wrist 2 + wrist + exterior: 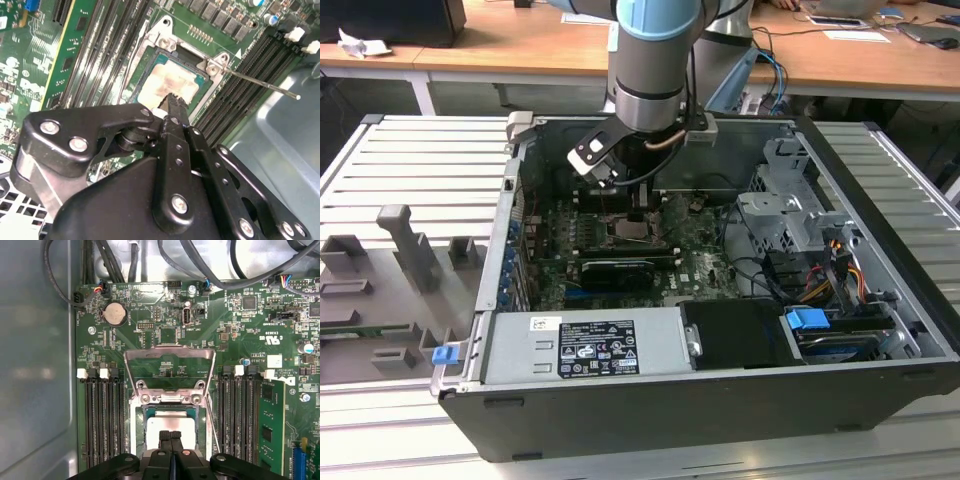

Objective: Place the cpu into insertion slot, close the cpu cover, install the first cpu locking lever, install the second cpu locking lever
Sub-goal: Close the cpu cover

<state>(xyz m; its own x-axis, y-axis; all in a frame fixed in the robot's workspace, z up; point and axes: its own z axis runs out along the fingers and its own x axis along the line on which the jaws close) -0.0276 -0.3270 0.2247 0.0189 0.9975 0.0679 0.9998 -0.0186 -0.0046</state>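
The cpu (170, 424) lies flat in the insertion slot (138, 426), its silver top smeared with pale residue (167, 82). The cpu cover (170, 351) is swung open away from the slot, and green board shows through its cut-out. My gripper (171, 436) is shut, its black fingertips pressed together with nothing between them, right over the edge of the cpu (172, 99). A thin locking lever (260, 85) sticks out free beside the slot. In the exterior view my gripper (638, 212) hangs over the slot (638, 233) in the middle of the board.
Long black memory slots (102, 425) flank the socket on both sides. A black expansion card (620, 270) and the grey power supply (585, 345) lie nearer the case front. Drive cage and cables (800, 240) fill the exterior view's right. Case walls surround the board.
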